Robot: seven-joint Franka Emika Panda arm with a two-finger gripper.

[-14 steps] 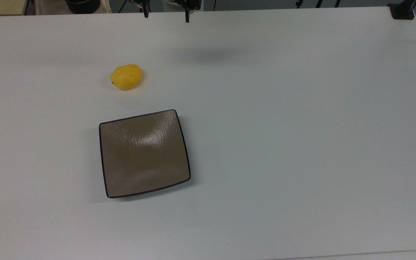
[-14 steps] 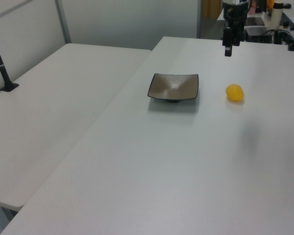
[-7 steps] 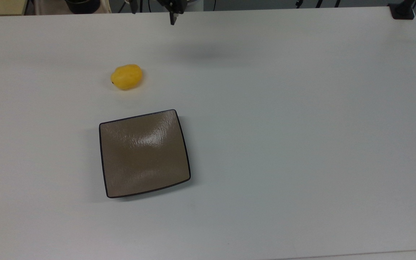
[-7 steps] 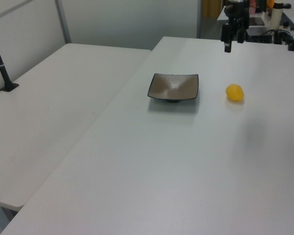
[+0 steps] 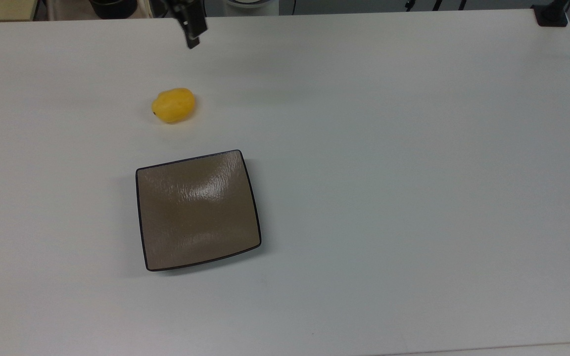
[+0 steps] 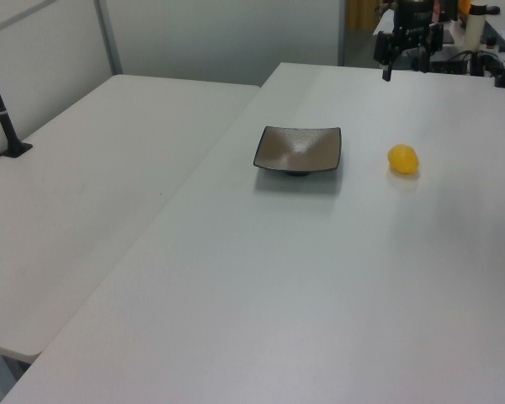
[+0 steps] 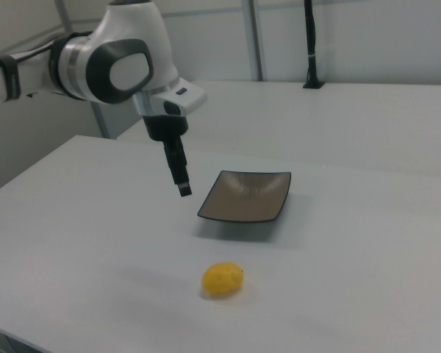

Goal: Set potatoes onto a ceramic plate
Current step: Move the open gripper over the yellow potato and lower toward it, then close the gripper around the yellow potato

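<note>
A small bright-yellow potato [image 5: 173, 105] [image 6: 403, 159] [image 7: 222, 280] lies on the white table, apart from the ceramic plate. The square brown-grey ceramic plate [image 5: 198, 210] [image 6: 299, 149] [image 7: 246, 195] has nothing on it and sits nearer the table's middle. My gripper [image 5: 192, 39] [image 6: 404, 69] [image 7: 182, 187] hangs in the air above the table near its far edge in the top view, beyond the potato and slightly to the top view's right of it. In the left view its two fingers stand apart with nothing between them.
A black clamp post [image 5: 552, 15] stands at the table's far right corner in the top view. A second white table [image 6: 93, 185] adjoins on the left view's left, with a black post [image 6: 4, 118] on it. Dark equipment [image 5: 112, 7] sits beyond the far edge.
My gripper has swung toward the top view's left along the far edge and turned about its axis, ending closer to the potato. Potato and plate have not moved.
</note>
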